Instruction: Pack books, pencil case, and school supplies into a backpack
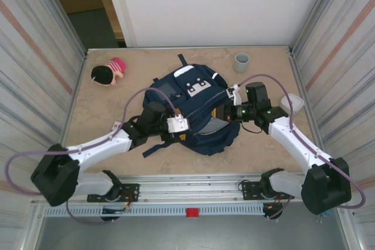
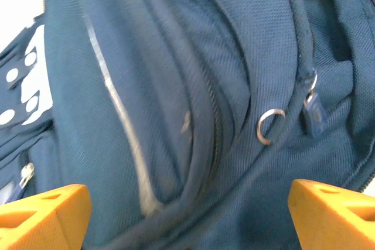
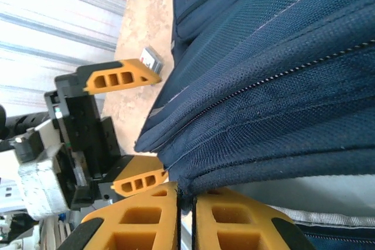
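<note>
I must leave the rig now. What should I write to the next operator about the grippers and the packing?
Left gripper: open, facing the backpack, holding nothing.
Right gripper: shut on the backpack's edge by the zipper.
One small flat piece lies on the table beside the backpack.
Done: what is already inside, I cannot tell.
Left: pack that piece, then check for the book and case.

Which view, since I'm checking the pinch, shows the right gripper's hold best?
Right wrist: the right gripper, close up, is shut on the backpack edge by the zipper. Top view shows it small at the opening, pinch unclear.
</note>
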